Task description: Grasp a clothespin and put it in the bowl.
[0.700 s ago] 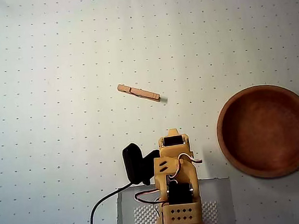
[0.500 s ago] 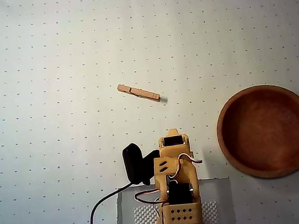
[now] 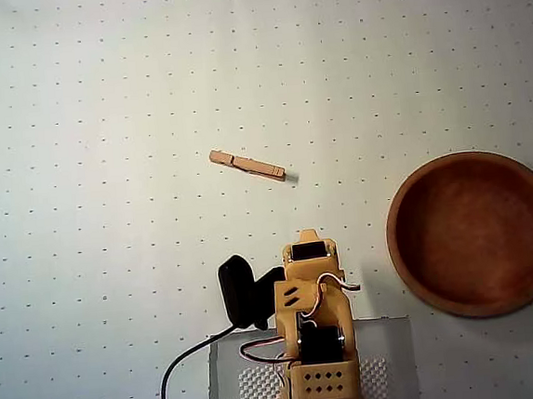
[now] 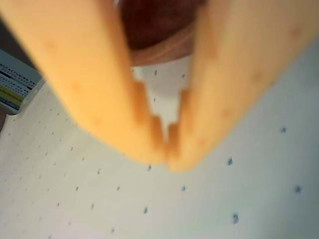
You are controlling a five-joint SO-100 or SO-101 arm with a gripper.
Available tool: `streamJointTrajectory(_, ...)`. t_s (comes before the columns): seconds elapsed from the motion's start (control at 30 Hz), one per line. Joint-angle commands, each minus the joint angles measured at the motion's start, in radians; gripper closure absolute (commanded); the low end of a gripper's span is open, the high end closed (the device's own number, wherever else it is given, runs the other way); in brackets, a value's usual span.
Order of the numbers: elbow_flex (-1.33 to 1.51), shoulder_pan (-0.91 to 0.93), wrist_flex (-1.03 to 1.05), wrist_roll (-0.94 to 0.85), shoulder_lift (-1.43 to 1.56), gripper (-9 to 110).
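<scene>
We see nothing changed: our pincer (image 4: 167,149) stays pressed together and empty over the counter (image 3: 99,102), the clothespin (image 3: 247,165) lies untouched, well apart from the bowl (image 3: 476,233). Grasping hasn't begun.

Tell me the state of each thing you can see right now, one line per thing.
clothespin: lying flat on the table, slanted, untouched, apart from the bowl.
bowl: upright at the right in the overhead view, empty.
gripper: shut, fingertips meeting, holding nothing.
arm: folded back near the bottom edge in the overhead view, away from the clothespin.
</scene>
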Motion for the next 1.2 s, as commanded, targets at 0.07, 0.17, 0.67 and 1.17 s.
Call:
streamJointTrajectory(0.07,-0.021,-0.008,0.003,0.008,0.011,105)
streamJointTrajectory(0.17,-0.021,-0.008,0.003,0.008,0.011,105)
streamJointTrajectory(0.67,-0.021,-0.008,0.003,0.008,0.011,105)
streamJointTrajectory(1.17,-0.235,-0.046,0.015,-0.057,0.006,105)
